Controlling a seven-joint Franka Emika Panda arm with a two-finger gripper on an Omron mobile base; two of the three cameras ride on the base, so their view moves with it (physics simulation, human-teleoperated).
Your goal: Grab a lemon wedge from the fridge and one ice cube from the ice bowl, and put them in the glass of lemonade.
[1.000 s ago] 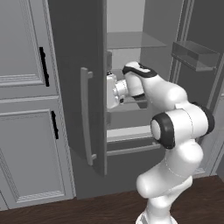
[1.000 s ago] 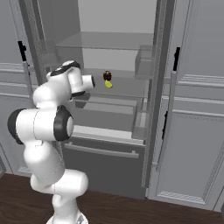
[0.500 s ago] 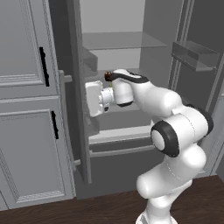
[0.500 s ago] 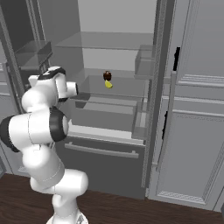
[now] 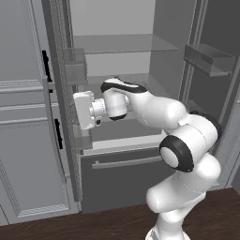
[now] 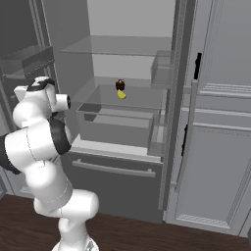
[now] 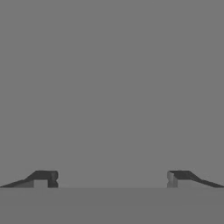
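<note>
Fridge (image 6: 132, 59) stands open, both doors swung wide, so the front is free to reach in. Gripper (image 7: 111, 179), fingers spread wide w/ nothing between, faces the left door's (image 5: 58, 93) inner side at close range; a flat grey surface blocks straight ahead. Door bins (image 5: 75, 70) jut beside the hand. Middle glass shelf (image 6: 122, 100): open room above, under the upper shelf (image 6: 117, 45). Lemon wedge (image 6: 121, 94) sits around the middle, dark brown jar (image 6: 120, 85) touching or just behind it. Right door's bins (image 6: 162, 73) narrow that side.

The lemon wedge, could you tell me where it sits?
In the right base view, the lemon wedge lies on a glass shelf inside the fridge, touching a small dark jar.
</note>
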